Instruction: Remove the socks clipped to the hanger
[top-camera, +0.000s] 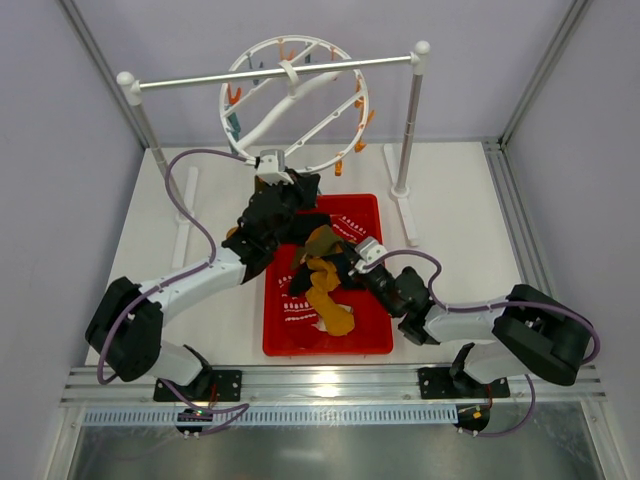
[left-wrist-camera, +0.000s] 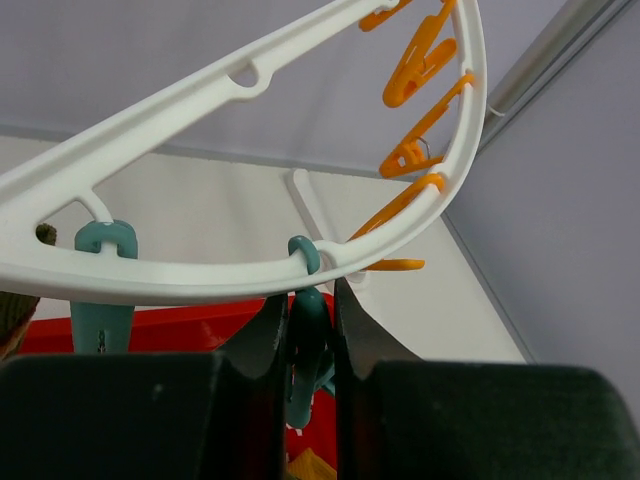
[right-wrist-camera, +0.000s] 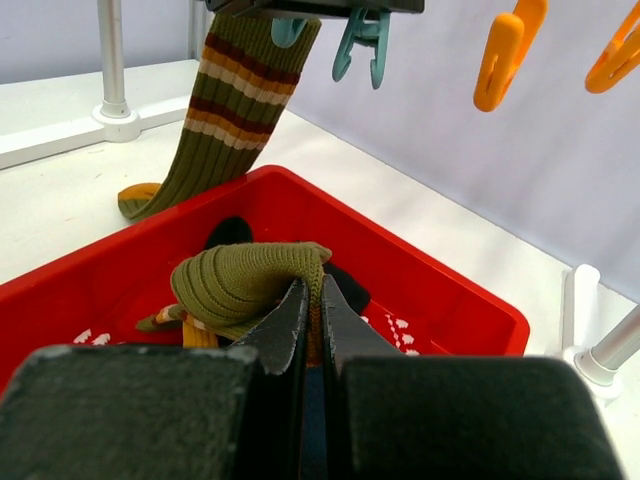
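We see a white plastic ring hanger with orange plastic clips and teal plastic clips. There is a ribbed olive fabric sock banded brown, orange and cream, and a second olive ribbed sock. The rectangular plastic tray is red, with a mustard-yellow fabric sock.

I'm looking at the white table, which is carrying a red tray at its middle. The rack's left foot and right foot are standing on it behind the tray, flanking it.

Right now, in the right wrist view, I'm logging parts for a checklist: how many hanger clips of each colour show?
Teal clips: 2
Orange clips: 2
Total: 4
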